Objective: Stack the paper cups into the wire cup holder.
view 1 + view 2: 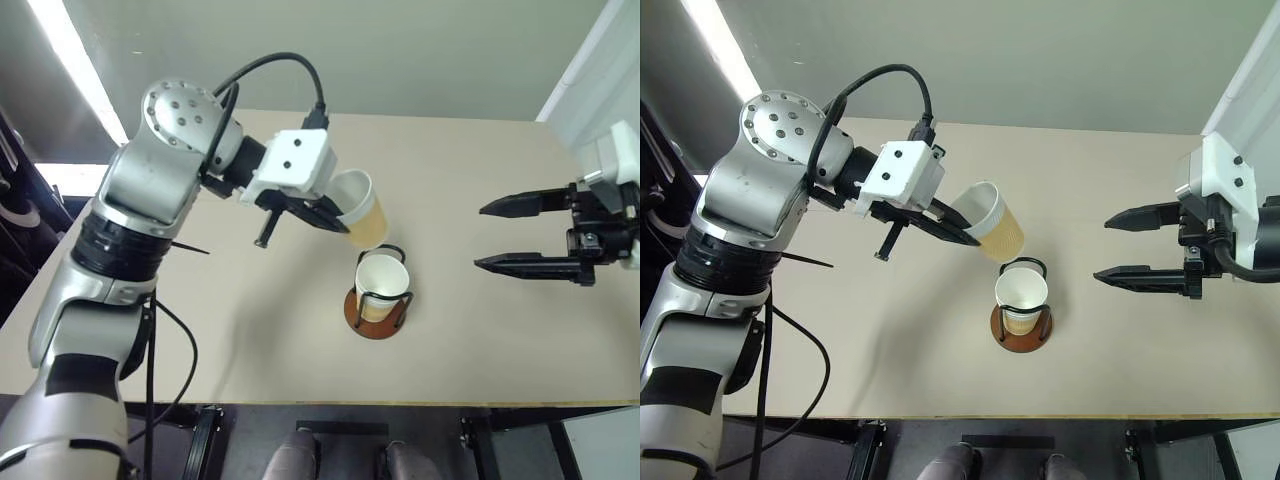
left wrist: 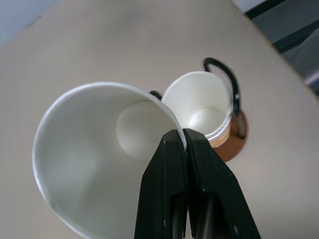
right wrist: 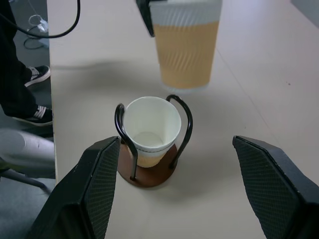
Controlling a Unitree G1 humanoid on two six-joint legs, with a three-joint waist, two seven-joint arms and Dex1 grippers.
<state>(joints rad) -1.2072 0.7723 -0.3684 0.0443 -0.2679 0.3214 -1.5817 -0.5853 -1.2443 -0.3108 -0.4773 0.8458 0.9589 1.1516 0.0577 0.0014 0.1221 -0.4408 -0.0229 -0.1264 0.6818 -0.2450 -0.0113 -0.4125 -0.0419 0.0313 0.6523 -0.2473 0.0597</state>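
1. I see the left gripper (image 1: 962, 232) with its two black fingers pressed together on the rim wall of one pale yellow-tan paper cup with a white interior (image 1: 996, 222). One finger sits inside the mouth, the other outside.

2. The held cup hangs clear of the table and is tilted, its mouth turned back toward the wrist. Its interior is white and holds nothing.

3. At about 5 o'clock from the held cup, just below it in the head views, stands the wire cup holder with a round reddish-brown disc base and black wire loops (image 1: 1019, 338).

4. Seated upright between the loops is a second paper cup of the same kind (image 1: 1021, 296). Whether further cups are nested under it, I cannot tell. Its visible interior is bare.

5. The holder rests on the beige tabletop (image 1: 1120, 370), near the front edge.

6. At 3 o'clock from the holder, I see the right gripper (image 1: 1137, 245) in the air, its fingers spread wide and clamping nothing, aimed toward the holder.
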